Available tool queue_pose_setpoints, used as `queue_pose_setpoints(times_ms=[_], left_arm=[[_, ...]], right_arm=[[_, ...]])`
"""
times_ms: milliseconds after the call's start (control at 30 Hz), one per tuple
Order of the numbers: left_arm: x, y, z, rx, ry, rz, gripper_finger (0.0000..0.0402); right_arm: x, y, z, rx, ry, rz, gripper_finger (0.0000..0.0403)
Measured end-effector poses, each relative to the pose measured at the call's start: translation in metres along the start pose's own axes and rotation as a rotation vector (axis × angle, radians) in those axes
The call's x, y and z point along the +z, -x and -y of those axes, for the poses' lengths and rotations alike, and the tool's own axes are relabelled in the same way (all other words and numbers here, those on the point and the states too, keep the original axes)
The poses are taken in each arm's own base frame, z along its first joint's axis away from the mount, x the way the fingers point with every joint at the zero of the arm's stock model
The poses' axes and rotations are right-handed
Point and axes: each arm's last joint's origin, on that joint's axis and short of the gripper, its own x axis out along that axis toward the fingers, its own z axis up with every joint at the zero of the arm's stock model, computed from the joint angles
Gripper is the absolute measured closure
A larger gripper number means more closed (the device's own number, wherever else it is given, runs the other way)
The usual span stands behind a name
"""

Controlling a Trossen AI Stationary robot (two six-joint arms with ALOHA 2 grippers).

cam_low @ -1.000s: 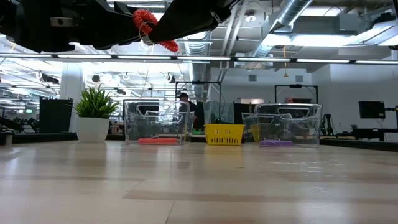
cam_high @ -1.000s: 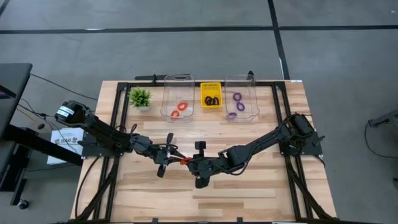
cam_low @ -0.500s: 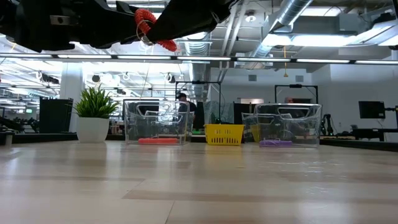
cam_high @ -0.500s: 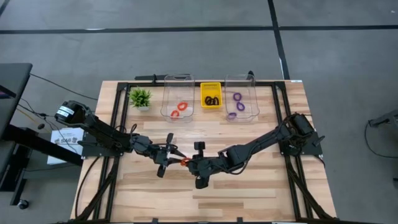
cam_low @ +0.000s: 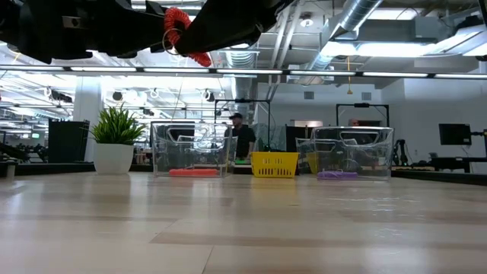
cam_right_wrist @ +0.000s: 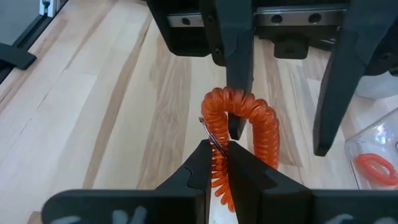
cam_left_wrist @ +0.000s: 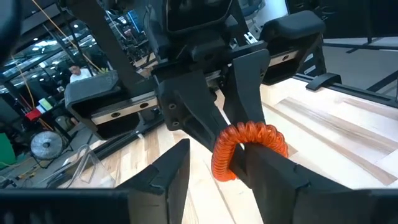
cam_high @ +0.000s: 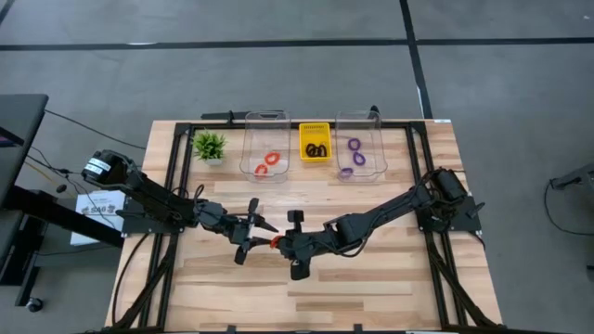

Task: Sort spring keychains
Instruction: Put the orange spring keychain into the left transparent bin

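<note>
Mid-handover above the desk point(cam_high: 371, 278), the right tool point(cam_right_wrist: 216, 163) pinches the red keychain point(cam_right_wrist: 239, 134) while the left tool point(cam_left_wrist: 214, 171) stands open around it; next, carry it to the bin point(cam_high: 264, 148) holding red ones.

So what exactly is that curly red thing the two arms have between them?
It is a red spring keychain, a coiled plastic-looking cord bent into a loop, with a small metal ring at one end. It hangs in the air above the middle of the wooden table, not touching it. The right gripper pinches one side of the loop. One finger of the open left gripper passes through the loop.
</note>
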Motion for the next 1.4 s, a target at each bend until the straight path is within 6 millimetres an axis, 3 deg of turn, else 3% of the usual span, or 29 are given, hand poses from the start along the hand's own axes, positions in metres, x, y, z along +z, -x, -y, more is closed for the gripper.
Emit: queue_pose_setpoints(times_ms=[267,1067,1233,1400], left_arm=[[0.0,0.0,0.0,0.0,0.0,0.0,0.0261],[0.0007,0.0,-0.0004,0.003,0.019,0.008,0.0372],[0.0008,0.0,-0.0004,0.003,0.02,0.008,0.0374],[-0.0002,-0.0002,-0.002,0.01,0.02,0.004,0.0351]], right_arm=[[0.0,0.0001,-0.0002,0.001,0.0,0.0,0.0375],[-0.0003,-0.0004,-0.0002,0.001,0.001,-0.001,0.0375],[-0.0004,-0.0004,-0.0002,0.001,0.002,-0.002,0.0371],[-0.0003,-0.0004,-0.0002,0.001,0.008,-0.001,0.0375]])
